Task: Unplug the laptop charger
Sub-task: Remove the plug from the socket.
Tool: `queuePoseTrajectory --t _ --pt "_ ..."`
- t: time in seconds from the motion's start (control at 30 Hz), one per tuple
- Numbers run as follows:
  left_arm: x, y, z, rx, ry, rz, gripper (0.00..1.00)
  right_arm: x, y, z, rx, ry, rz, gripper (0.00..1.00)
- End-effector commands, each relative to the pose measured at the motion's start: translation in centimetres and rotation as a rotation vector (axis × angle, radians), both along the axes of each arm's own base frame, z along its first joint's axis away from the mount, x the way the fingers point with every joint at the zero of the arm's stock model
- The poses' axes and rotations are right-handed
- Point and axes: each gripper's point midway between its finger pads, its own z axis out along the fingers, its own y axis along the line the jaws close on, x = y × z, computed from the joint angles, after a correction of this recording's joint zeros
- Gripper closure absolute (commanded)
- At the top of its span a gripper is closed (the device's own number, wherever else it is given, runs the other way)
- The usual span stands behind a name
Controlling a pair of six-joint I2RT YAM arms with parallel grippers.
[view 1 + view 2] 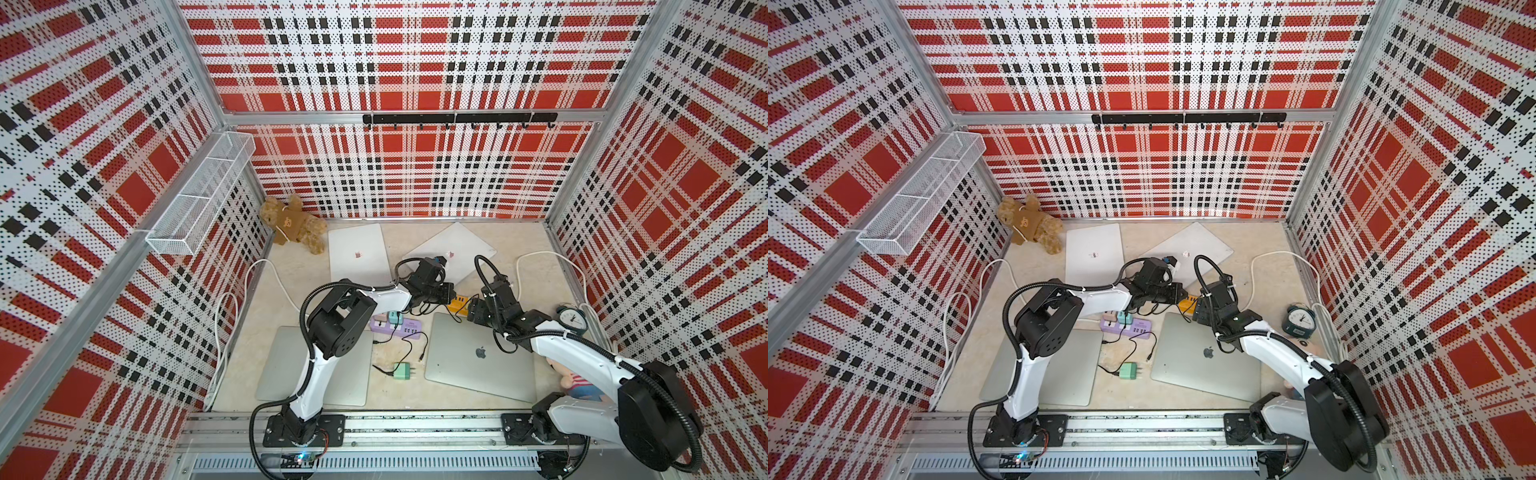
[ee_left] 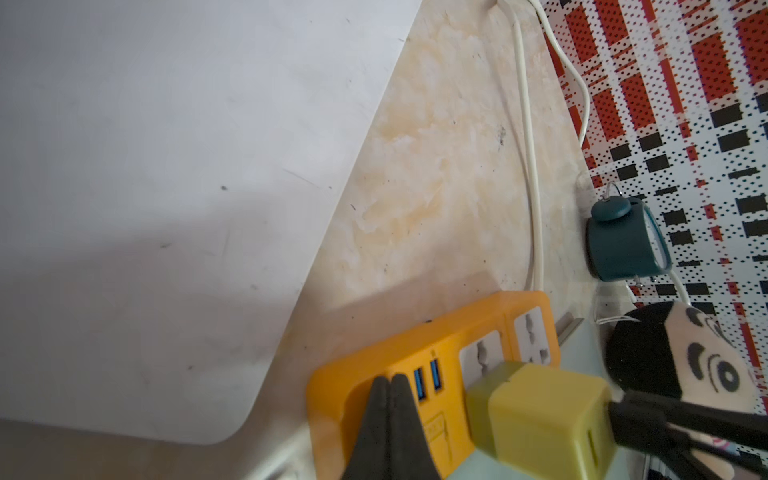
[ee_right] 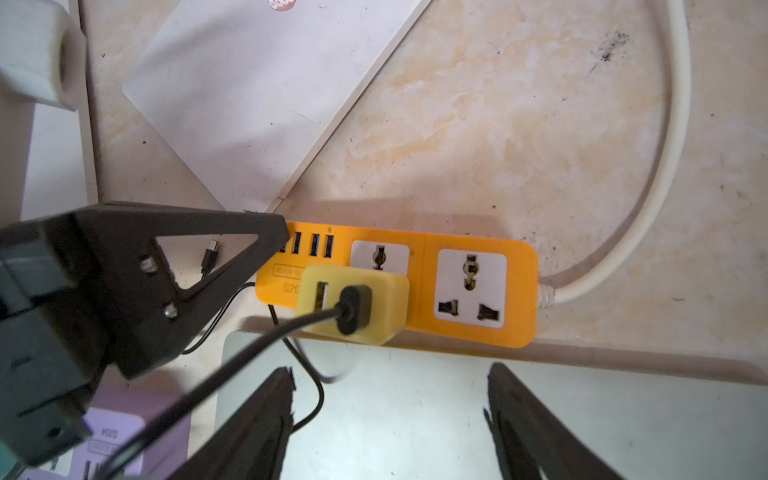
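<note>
The job is barely started: the yellow charger (image 3: 353, 305) sits plugged into the orange power strip (image 3: 419, 286), its body flush against the socket face and its black cable (image 3: 249, 353) running off from its back. In a top view the strip (image 1: 457, 302) lies at about 11 o'clock from the silver Apple laptop (image 1: 478, 357), between my two wrists. My left gripper (image 2: 389, 380) is pinched tight on nothing, its tips set down on the strip's USB end, which I judge is bracing it. My right gripper (image 3: 390, 370) stands wide and empty over the laptop's edge, just short of the charger and not touching it. Left to do, as I read it: bring those jaws around the charger, clamp, and pull it straight out while the strip is held down. I cannot see the prongs, so how deeply they are seated is unknown. The cable's far end is lost under my arms. In both top views the charger itself is hidden behind my grippers.
</note>
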Motion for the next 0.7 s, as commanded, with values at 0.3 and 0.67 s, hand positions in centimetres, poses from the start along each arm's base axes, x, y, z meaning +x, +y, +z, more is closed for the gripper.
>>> queuePoseTrajectory --t 0.3,0.67 --pt "-1.6 0.9 -3.0 0.083 0.074 -0.018 1.00 2.5 0.7 0.8 -0.016 -0.069 -0.031 0.28" --pt "-1.8 0.9 -3.2 0.083 0.084 -0.022 1.00 3.3 1.4 0.3 -0.052 -0.082 -0.032 0.34"
